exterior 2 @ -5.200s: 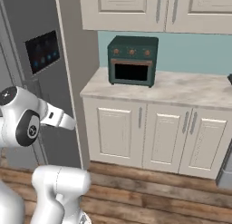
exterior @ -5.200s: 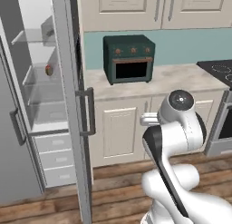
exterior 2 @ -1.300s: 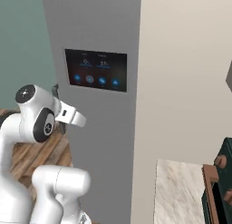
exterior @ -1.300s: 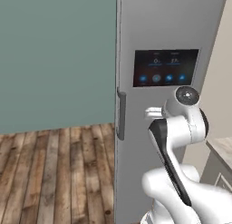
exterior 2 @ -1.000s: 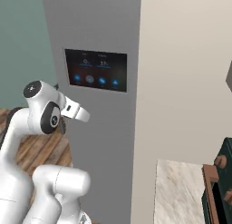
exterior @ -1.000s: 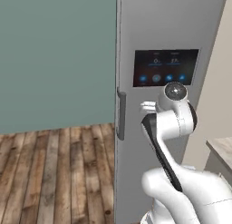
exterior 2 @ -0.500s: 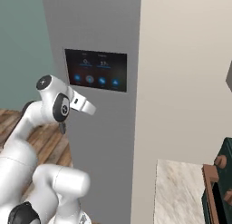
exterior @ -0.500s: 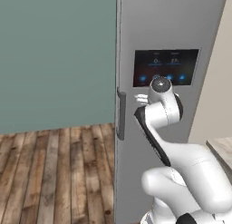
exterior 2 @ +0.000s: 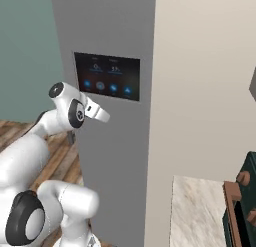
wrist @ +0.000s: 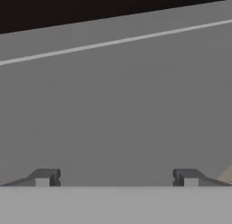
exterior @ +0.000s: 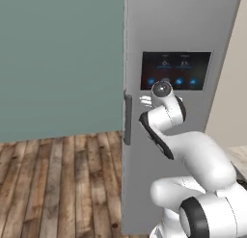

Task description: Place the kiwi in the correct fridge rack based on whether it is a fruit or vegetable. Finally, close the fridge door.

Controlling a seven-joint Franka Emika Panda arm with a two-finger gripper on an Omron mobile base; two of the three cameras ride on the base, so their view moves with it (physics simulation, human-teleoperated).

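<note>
Arm swung closer to fridge door (exterior: 193,34), gripper (wrist: 116,177) open wide, empty, fingertips partly cropped

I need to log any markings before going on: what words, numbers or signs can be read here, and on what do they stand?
Nothing can be read as it stands.
Fridge door display panel: two pale marks in the upper row, most likely numbers, too blurred to read.
Same panel: a row of small round blue icons below them, their symbols too small to tell.
Green toaster oven: no lettering visible.
</note>
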